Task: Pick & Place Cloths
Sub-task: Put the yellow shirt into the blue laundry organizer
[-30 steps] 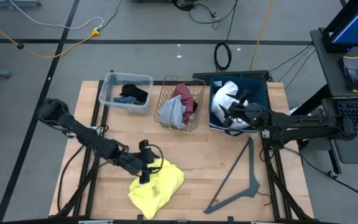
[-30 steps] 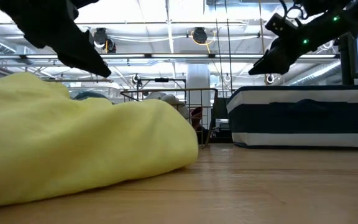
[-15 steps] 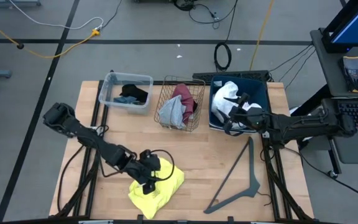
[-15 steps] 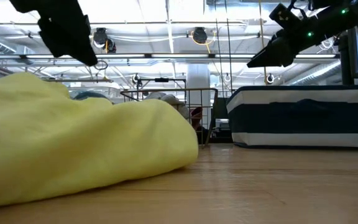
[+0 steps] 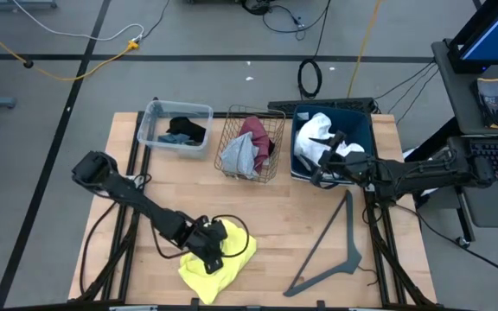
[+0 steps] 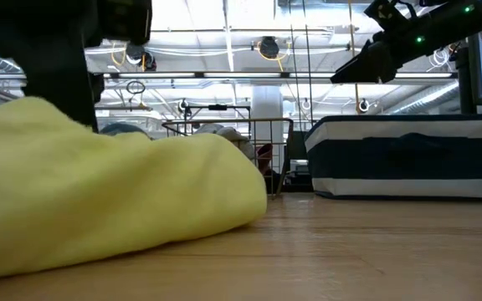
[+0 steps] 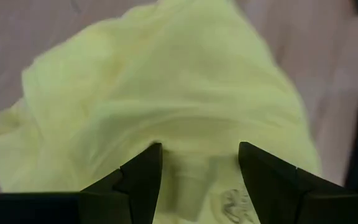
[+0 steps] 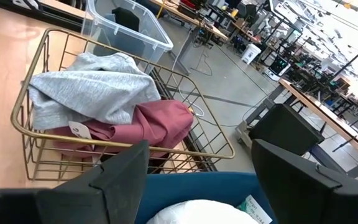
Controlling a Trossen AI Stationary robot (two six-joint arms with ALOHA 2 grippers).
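Yellow cloth [image 7: 166, 106] directly under left claw [image 7: 199, 168], fingers apart; right claw [image 8: 197, 171] spread above blue bin [image 5: 361, 130].

Overhead camera: straight down, whole wooden table [image 5: 284, 216]. Low camera: tabletop level, close behind crumpled yellow cloth [image 6: 99, 196]. Left wrist: close above same cloth. Right wrist: faces gold wire basket [image 8: 36, 93], shared overhead.

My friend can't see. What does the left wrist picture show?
The left gripper is open, its two dark fingers right over a rumpled bright yellow cloth lying on the wooden table.
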